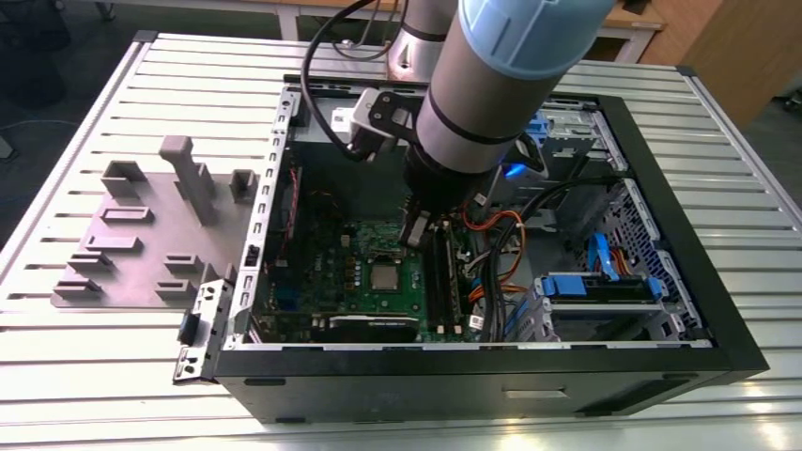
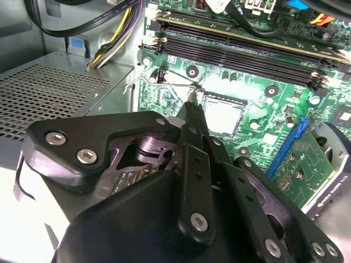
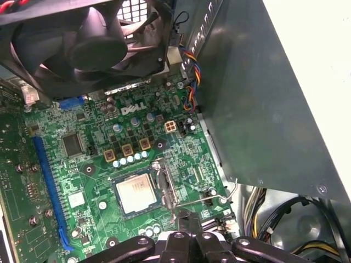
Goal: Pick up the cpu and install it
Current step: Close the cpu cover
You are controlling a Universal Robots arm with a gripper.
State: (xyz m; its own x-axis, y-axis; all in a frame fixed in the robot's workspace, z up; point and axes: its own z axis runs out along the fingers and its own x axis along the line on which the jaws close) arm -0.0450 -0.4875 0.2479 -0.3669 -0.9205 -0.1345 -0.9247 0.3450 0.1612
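**A:** Where's the cpu (image 3: pixel 135 195) now?

**B:** You'll find it lying flat in its socket on the motherboard (image 3: pixel 88 175), lower centre of the first wrist view.

**A:** And the gripper (image 2: pixel 192 107)?

**B:** Your fingers are clenched together with nothing between them, tips at the thin retention lever (image 2: pixel 159 82) just beside the socket, probably to press it down.

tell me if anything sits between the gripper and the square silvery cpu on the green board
The socket's raised metal frame does. The square silvery-grey cpu already lies in its socket on the green motherboard, top bare. The black gripper hangs just beside it, near the thin wire socket lever.
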